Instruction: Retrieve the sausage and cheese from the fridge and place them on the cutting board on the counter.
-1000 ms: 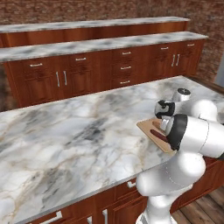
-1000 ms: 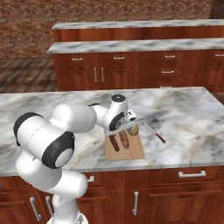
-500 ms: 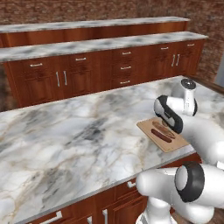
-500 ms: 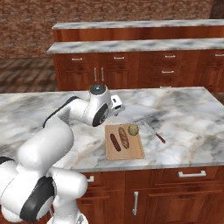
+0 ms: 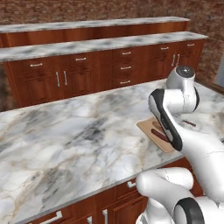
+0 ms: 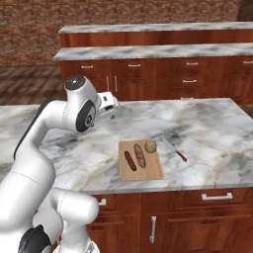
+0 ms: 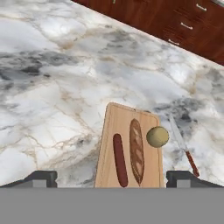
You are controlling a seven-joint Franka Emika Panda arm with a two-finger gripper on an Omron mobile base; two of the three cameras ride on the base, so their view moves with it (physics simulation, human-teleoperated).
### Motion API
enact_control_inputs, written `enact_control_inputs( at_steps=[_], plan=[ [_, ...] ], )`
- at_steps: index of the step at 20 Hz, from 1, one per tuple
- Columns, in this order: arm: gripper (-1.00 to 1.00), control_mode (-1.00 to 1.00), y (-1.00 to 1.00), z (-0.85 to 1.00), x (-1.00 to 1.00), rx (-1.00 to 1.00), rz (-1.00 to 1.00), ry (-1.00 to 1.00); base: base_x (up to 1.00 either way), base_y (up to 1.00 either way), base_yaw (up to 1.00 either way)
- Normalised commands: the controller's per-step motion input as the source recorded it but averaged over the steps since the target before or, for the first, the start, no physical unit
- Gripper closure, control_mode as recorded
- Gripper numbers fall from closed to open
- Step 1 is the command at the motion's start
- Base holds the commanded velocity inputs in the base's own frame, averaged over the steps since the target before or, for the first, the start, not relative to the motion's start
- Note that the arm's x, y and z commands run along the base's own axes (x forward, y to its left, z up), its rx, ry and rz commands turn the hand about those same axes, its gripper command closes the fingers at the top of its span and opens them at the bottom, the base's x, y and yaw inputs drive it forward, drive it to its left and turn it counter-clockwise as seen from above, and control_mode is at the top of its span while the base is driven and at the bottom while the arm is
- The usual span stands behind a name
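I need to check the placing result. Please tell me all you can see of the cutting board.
The cutting board is a thin, light-tan wooden rectangle lying flat on the marble counter, near its front edge. On it lie the dark red sausage, a brown bread loaf beside it, and the round cheese at a far corner. A knife lies beside it, apart.

Lifted away from the thin light-tan wooden cutting board (image 6: pixel 140 160) and swung left over the veined marble counter (image 6: pixel 207 128). Now raised clear, two-finger gripper (image 6: pixel 114 105) spread wide.
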Motion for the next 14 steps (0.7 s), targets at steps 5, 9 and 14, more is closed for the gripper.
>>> enact_control_inputs(
  at_steps=[5,9,14],
  plan=[
    [-1.0,-1.0,0.13,0.94,-0.69,0.14,0.0,-0.1,0.0,0.0,0.0],
    [-1.0,-1.0,0.12,0.52,-1.0,0.16,0.0,-0.17,0.0,0.0,0.0],
    [-1.0,-1.0,0.31,0.4,-1.0,0.08,0.0,-0.17,0.0,0.0,0.0]
  ],
)
